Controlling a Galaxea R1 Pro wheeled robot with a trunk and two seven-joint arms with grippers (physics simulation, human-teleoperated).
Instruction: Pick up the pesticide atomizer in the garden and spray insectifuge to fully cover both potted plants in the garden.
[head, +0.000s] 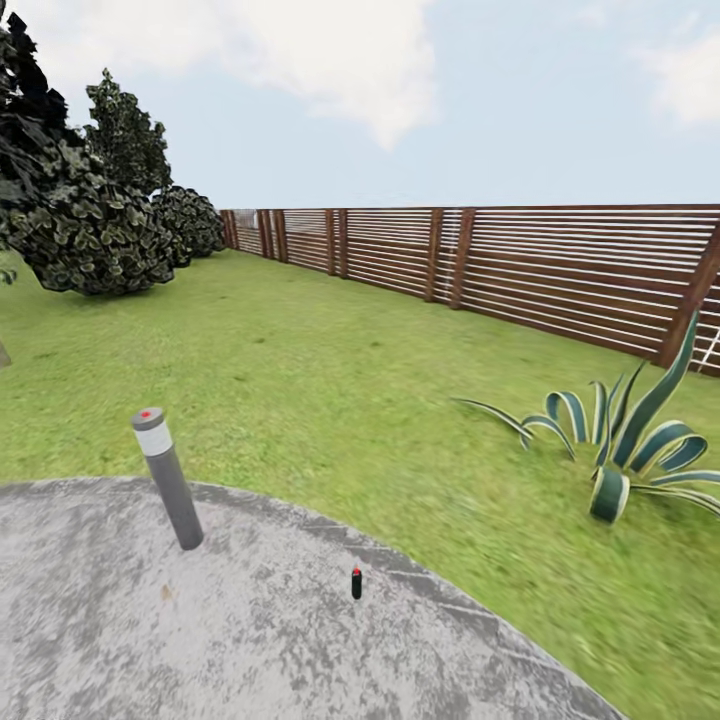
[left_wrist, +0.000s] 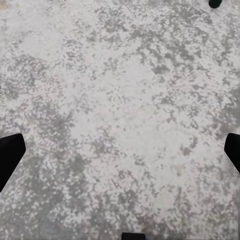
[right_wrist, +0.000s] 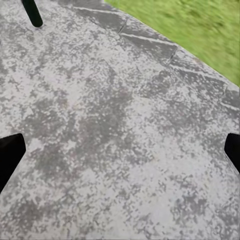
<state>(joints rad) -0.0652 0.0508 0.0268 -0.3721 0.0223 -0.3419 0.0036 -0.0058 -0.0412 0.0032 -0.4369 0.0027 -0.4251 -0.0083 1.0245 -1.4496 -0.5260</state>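
The pesticide atomizer (head: 356, 582) stands upright on the rough grey paving (head: 250, 640). It is a small dark bottle with a red mark near its top, close to the paved edge by the lawn. My left gripper (left_wrist: 120, 155) hangs open over bare paving, its dark fingertips (left_wrist: 10, 152) at the frame's sides. My right gripper (right_wrist: 120, 155) is open too, above paving near the grass edge (right_wrist: 200, 30). A slim dark thing (right_wrist: 32, 12) shows at that view's rim, and I cannot tell what it is. The potted plants are out of view.
A grey bollard light (head: 168, 478) with a white band stands on the paving left of the atomizer. A large striped agave (head: 620, 440) grows on the lawn at right. A wooden slat fence (head: 520, 260) closes the back, with dark bushes (head: 90, 230) at left.
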